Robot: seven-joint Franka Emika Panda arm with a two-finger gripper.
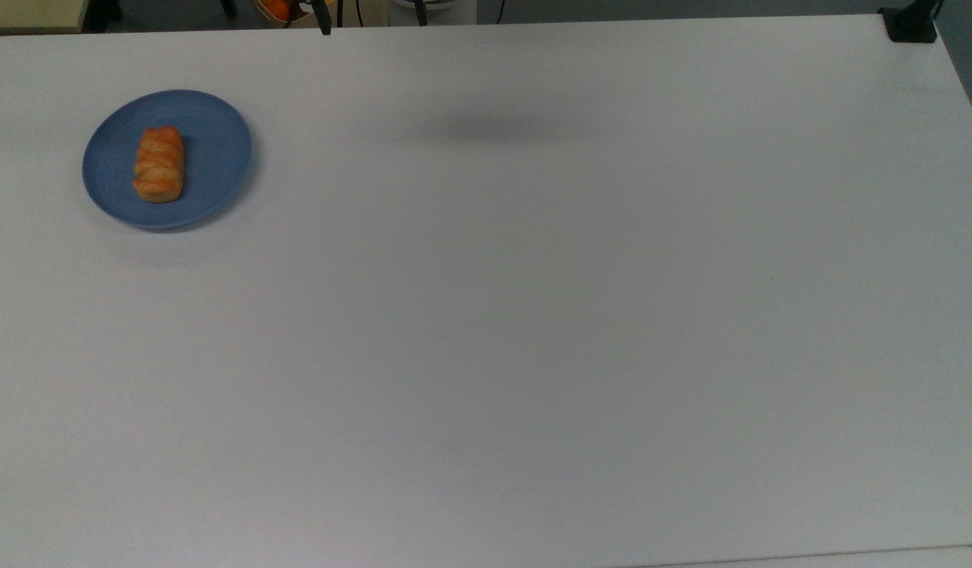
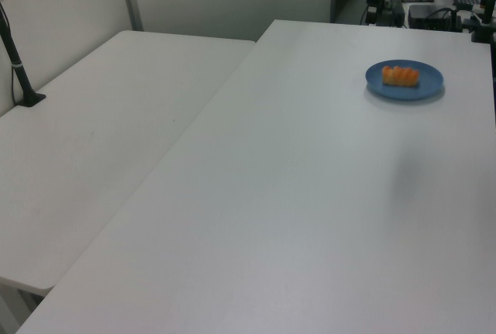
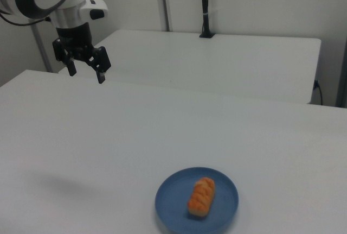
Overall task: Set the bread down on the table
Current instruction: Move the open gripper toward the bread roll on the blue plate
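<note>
In the top view, the bread (image 1: 159, 164) lay on a blue plate (image 1: 210, 150) near the top view's left edge of the white worktop (image 1: 533, 331), leaving broad bare surface toward the top view's right for a set-down.

In the left view, the plate (image 2: 425, 86) sat toward the far end of the worktop (image 2: 294, 210), close to the left view's right edge; a second table (image 2: 101, 140) adjoined.

In the right view, the tool (image 3: 84, 63) hung high, well apart from the bread (image 3: 201, 196), fingers spread and grasping nothing, probably poised to approach. The plate (image 3: 225, 204) sat near the right view's bottom edge.
</note>
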